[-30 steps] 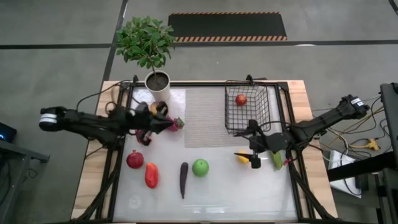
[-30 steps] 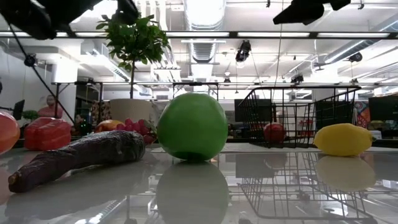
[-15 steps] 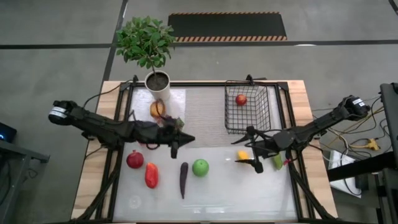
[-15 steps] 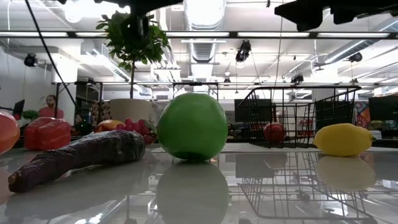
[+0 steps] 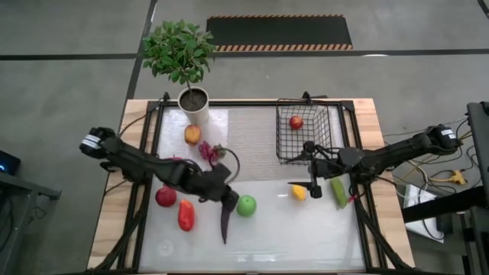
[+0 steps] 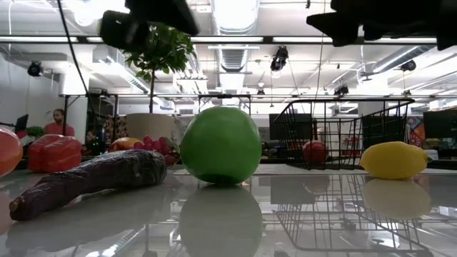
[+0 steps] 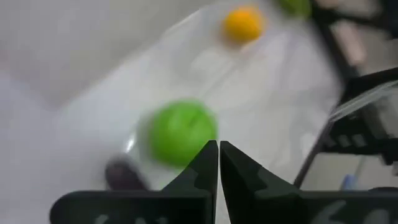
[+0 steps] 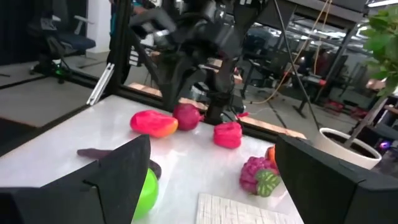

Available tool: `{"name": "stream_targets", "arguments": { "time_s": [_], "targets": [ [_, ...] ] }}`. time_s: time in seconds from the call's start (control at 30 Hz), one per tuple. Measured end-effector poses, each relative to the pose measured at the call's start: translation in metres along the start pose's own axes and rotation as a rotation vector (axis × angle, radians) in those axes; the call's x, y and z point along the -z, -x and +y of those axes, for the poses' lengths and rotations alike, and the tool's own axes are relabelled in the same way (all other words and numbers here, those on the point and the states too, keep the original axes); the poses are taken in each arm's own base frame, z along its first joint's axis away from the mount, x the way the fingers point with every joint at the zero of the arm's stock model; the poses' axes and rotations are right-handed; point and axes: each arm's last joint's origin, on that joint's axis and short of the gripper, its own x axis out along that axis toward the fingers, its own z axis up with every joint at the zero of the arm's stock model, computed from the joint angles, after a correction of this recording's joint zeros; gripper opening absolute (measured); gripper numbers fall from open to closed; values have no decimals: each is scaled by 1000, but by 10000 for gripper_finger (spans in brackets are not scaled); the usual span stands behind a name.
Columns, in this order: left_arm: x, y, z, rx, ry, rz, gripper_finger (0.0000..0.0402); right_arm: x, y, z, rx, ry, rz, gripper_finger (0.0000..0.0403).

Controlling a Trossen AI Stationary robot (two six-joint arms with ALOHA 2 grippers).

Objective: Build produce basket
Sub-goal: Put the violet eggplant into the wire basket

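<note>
At the far right of the counter (image 5: pixel 252 244) stands the black wire basket (image 5: pixel 304 131), with one small red apple (image 5: pixel 296 122) inside it near its far side. Just in front of the basket, the right claw (image 5: pixel 312 184) hangs with its two fingers spread wide and nothing between them, close beside the yellow lemon (image 5: pixel 299 192); a green cucumber (image 5: pixel 338 192) lies just to the lemon's right, under that arm.

Farther from the basket, toward the counter's middle, sits the green apple (image 5: pixel 246 205). The left claw (image 5: pixel 229 201) is right beside it, fingers pressed together and empty, over the upper end of the dark eggplant (image 5: pixel 225 225). In the left wrist view the shut fingertips (image 7: pixel 219 163) point at the green apple.

Left of the eggplant lie a red pepper (image 5: pixel 186 215) and a pomegranate. Behind them are purple grapes (image 5: pixel 207 150) and an orange fruit (image 5: pixel 192 135), near the white pot of the leafy plant (image 5: pixel 181 50), well apart from the basket on the far left.
</note>
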Motion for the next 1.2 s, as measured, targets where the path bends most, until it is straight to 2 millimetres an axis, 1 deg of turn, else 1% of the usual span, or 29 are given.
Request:
{"name": "stream_targets", "arguments": {
  "time_s": [0.07, 0.2, 0.33, 0.4, 0.5, 0.6, 0.77, 0.83, 0.93, 1.2],
  "targets": [
    [5, -3, -12, -36, 47, 65, 0, 1, 0, 0, -4, -10, 11, 325],
    [16, -14, -29, -133, 148, 227, 0, 3, 2, 1, -10, -11, 34, 325],
    [31, -28, -37, -279, 211, 391, 0, 4, 3, 1, -9, -9, 51, 325],
    [36, -37, -37, -351, 228, 449, 0, 4, 3, 1, -8, -9, 53, 325],
    [41, -50, -37, -408, 234, 482, 0, 3, 4, 1, -7, -6, 50, 325],
    [42, -58, -34, -429, 227, 465, 0, 3, 4, 1, -7, -1, 48, 325],
    [42, -62, -29, -443, 188, 437, 5, 5, 5, 1, -13, -1, 69, 325],
    [42, -62, -28, -449, 174, 423, 18, 6, 5, 1, -16, -1, 79, 325],
    [41, -63, -26, -461, 163, 375, 54, 6, 5, 1, -16, -4, 81, 325],
    [48, -75, -15, -484, 166, 367, 191, 6, 5, 2, -18, -17, 85, 325]
  ]
}}
